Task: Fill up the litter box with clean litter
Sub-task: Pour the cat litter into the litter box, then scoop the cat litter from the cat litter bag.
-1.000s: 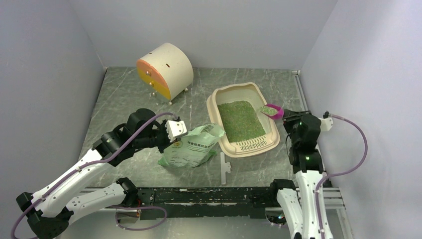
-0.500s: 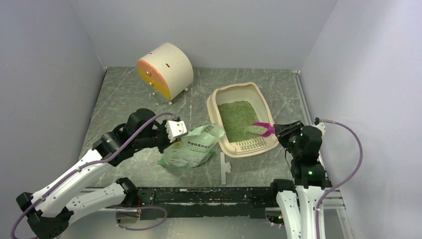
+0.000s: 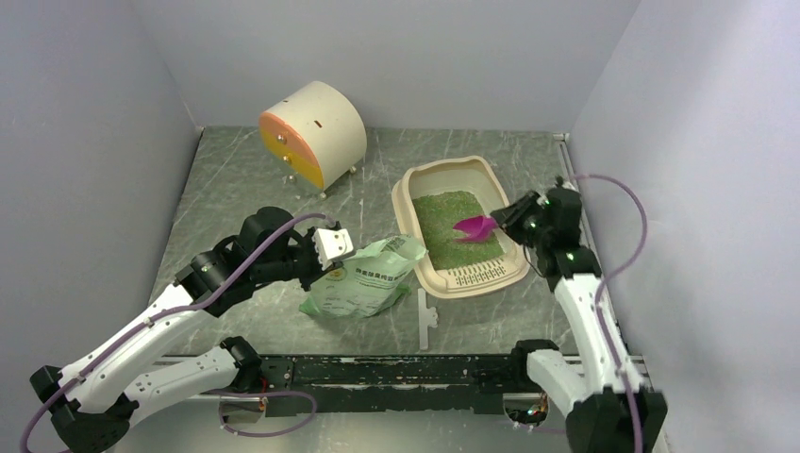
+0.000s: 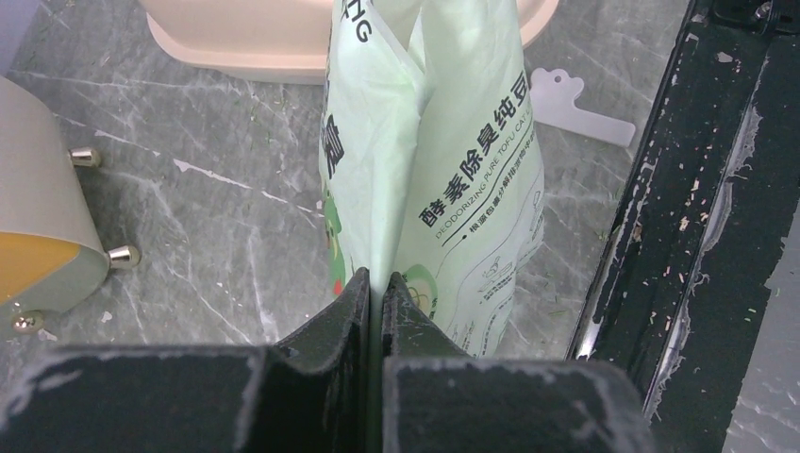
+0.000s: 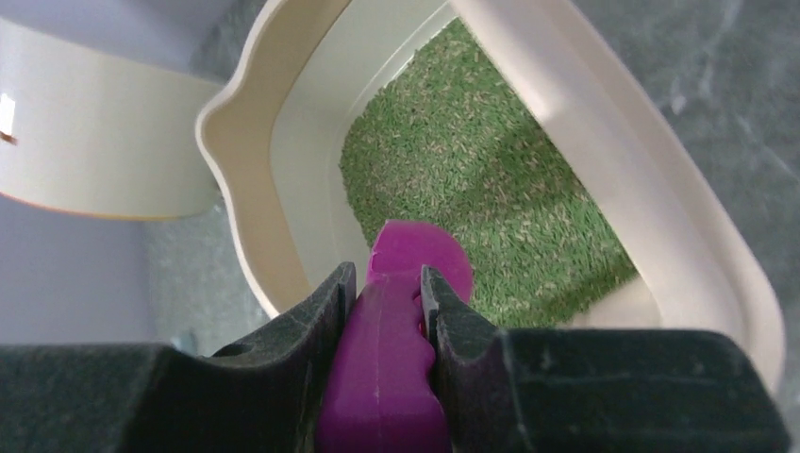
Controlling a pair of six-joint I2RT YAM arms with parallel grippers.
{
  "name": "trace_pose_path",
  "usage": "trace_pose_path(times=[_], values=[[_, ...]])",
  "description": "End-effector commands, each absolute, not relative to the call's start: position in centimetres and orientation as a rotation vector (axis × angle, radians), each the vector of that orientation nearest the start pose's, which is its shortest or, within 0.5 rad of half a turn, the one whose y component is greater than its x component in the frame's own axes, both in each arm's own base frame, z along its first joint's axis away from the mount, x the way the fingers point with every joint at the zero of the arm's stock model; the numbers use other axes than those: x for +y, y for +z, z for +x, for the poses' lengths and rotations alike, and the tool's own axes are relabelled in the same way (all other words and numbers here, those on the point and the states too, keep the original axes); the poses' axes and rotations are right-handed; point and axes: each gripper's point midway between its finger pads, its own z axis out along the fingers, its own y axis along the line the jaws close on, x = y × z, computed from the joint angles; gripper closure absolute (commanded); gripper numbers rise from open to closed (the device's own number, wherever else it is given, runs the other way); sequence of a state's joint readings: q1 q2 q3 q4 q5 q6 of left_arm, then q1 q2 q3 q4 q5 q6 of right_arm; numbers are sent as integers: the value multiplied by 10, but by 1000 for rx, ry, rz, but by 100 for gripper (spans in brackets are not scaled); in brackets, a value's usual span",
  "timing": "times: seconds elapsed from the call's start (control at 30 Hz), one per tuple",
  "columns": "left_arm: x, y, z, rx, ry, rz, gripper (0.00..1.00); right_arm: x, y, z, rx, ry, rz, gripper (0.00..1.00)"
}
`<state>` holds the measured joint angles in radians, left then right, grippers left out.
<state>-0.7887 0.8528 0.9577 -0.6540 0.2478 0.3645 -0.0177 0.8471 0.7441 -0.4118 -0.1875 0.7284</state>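
Note:
The beige litter box (image 3: 408, 209) (image 5: 245, 189) sits right of centre, its slotted ledge toward the arms. A bed of green clean litter (image 3: 451, 231) (image 5: 472, 179) covers its floor. My right gripper (image 3: 508, 216) (image 5: 385, 283) is shut on the handle of a magenta scoop (image 3: 475, 226) (image 5: 401, 311), whose bowl hangs over the litter with its back toward the wrist camera. My left gripper (image 3: 332, 247) (image 4: 375, 288) is shut on an edge of the light-green printed bag (image 3: 366, 276) (image 4: 453, 160), which lies left of the box.
A cream half-cylinder cabinet (image 3: 316, 134) with an orange face stands at the back left. A flat white plastic piece (image 3: 425, 319) (image 4: 577, 106) lies in front of the box. Grey walls close the sides, and a black rail (image 3: 396, 370) runs along the near edge.
My right arm swung the scoop from beyond the box's right rim, where it held green granules, down over the litter's right edge and then up over the litter bed. The left arm stayed still.

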Motion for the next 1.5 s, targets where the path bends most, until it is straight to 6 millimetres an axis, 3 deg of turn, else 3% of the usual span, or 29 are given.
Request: trace_pose_path(times=[0.0,0.2,0.37,0.5,0.67,0.83,1.07,1.47], values=[[-223,278,180,1572,-536,1196,95,83,236,342,1951,488,403,100],[-222,277,183,1590,-523,1196,95,137,215,377,2032,368,196,100],[-221,278,184,1591,-514,1197,95,153,189,398,2053,328,129,100],[-222,277,185,1599,-511,1199,95,147,170,417,2070,224,110,100],[-222,278,185,1599,-513,1196,95,129,178,441,2044,57,84,100],[-224,277,186,1605,-517,1202,95,124,195,453,2033,11,86,100],[-224,277,186,1596,-513,1205,95,125,252,430,2006,96,98,100],[-225,280,183,1583,-527,1210,95,125,346,330,2004,463,99,100]])
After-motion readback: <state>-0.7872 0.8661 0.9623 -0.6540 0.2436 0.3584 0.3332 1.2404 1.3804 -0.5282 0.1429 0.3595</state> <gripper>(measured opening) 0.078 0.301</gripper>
